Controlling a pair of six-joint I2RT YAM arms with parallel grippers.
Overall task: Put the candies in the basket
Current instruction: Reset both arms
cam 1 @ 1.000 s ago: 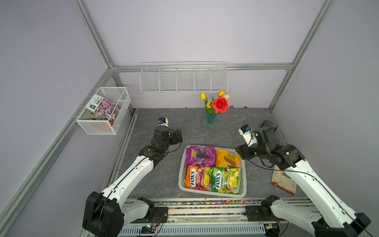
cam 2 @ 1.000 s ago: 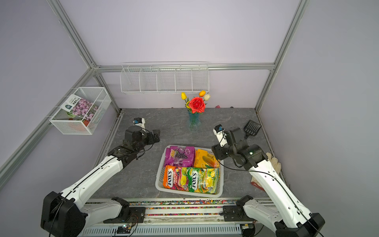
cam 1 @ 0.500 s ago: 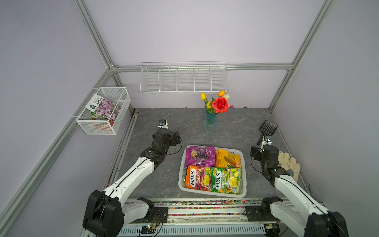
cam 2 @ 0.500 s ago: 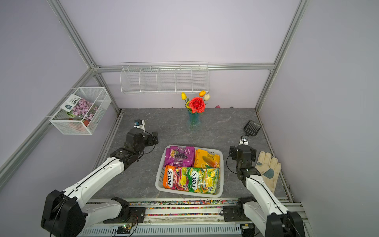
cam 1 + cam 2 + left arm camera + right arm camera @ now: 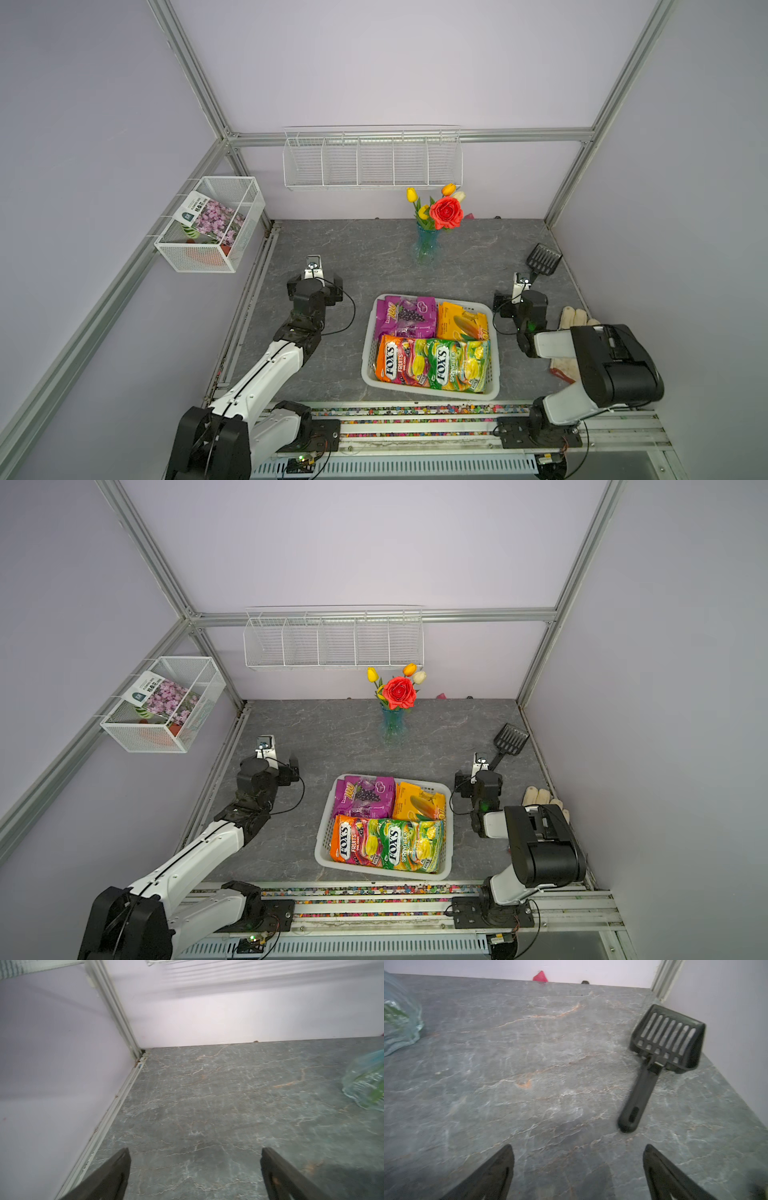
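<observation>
The white perforated basket (image 5: 494, 365) (image 5: 322, 845) stands near the table's front. In it lie a purple grape bag (image 5: 405, 318) (image 5: 365, 798) and an orange mango bag (image 5: 461, 326) (image 5: 417, 806) at the back. An orange FOX'S bag (image 5: 397, 361) (image 5: 351, 841) and a green FOX'S bag (image 5: 457, 365) (image 5: 411, 845) lie in front. My left gripper (image 5: 314, 284) (image 5: 194, 1150) hangs open and empty over bare table left of the basket. Right of the basket, my right gripper (image 5: 517, 296) (image 5: 578, 1146) is open and empty too.
A glass vase of flowers (image 5: 428, 245) (image 5: 398, 1022) stands behind the basket. A black slotted scoop (image 5: 542, 259) (image 5: 664, 1043) lies at the back right, just ahead of my right gripper. A glove (image 5: 575, 320) lies under the right arm. A wire cube basket (image 5: 208, 224) and a wire rack (image 5: 372, 160) hang on the walls.
My right arm has drawn back from the basket's right side and folded down low beside it, and its jaws have opened wider. The left gripper has sunk and pulled back slightly.
</observation>
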